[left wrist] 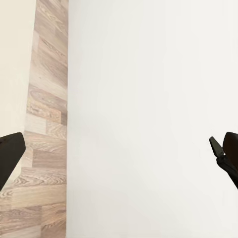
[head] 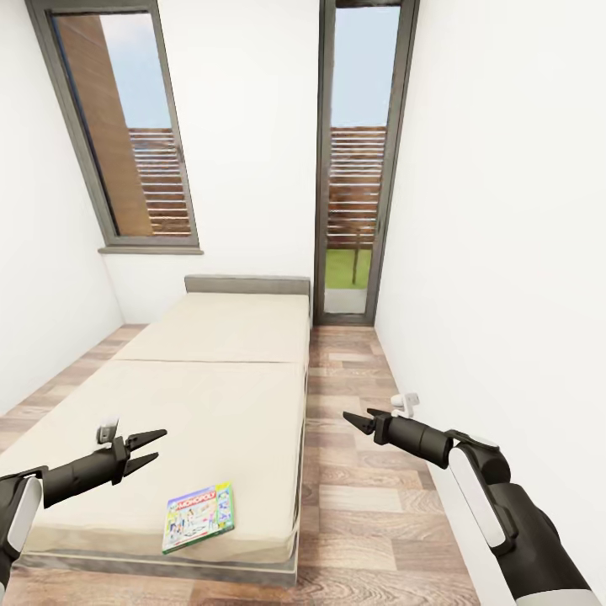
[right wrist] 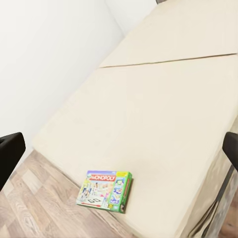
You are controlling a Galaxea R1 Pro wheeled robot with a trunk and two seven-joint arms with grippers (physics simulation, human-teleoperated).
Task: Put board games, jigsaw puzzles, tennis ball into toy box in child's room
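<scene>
Left claw (head: 151, 449) and right claw (head: 353, 419) hang spread and empty near the Monopoly box (head: 199, 516) on the bed (head: 227, 337).

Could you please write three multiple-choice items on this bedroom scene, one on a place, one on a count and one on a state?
1. Where does the Monopoly box lie?
A. On the bed near its foot edge
B. On the floor
C. Against the headboard

2. How many game boxes show on the bed?
A. None
B. One
C. Three

3. How is the left tool?
A. Shut on the box
B. Open, holding nothing
C. Shut, pressed on the mattress

Answers:
1. A, the box rests flat on the mattress by the near edge.
2. B, only the Monopoly box is visible there.
3. B, its fingers are spread above the bed.
</scene>
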